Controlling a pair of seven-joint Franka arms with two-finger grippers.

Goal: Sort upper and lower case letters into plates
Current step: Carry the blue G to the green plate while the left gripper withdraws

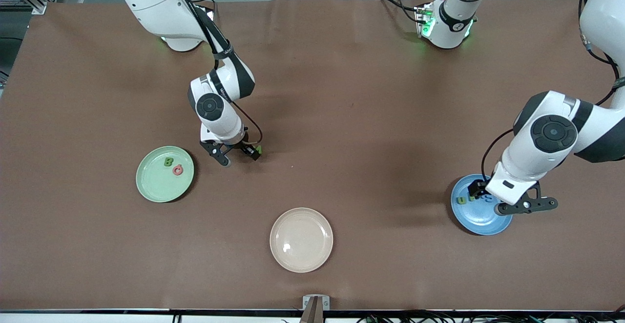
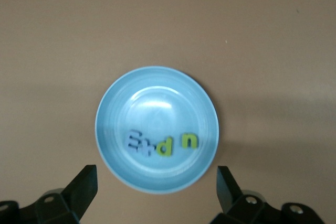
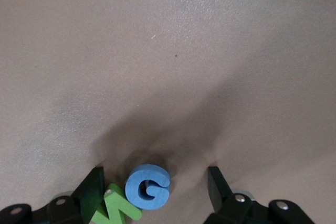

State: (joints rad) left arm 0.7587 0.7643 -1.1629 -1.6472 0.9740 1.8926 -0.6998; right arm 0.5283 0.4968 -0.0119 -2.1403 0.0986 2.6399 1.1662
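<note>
On the brown tabletop (image 1: 342,118), your right gripper (image 3: 152,192) has its fingers wide around the light, stiff blue G (image 3: 148,186); pinch its flat sides. The left gripper (image 2: 157,192), fingers wide, hovers over the blue plate (image 2: 121,103).

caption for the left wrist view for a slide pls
Left gripper open above the blue plate, which holds green letters d and n beside pale purple letters.

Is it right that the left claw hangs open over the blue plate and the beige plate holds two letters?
Not quite. The front view shows the beige plate bare; the two letters lie in the green plate. The left claw does hang open over the blue plate.
</note>
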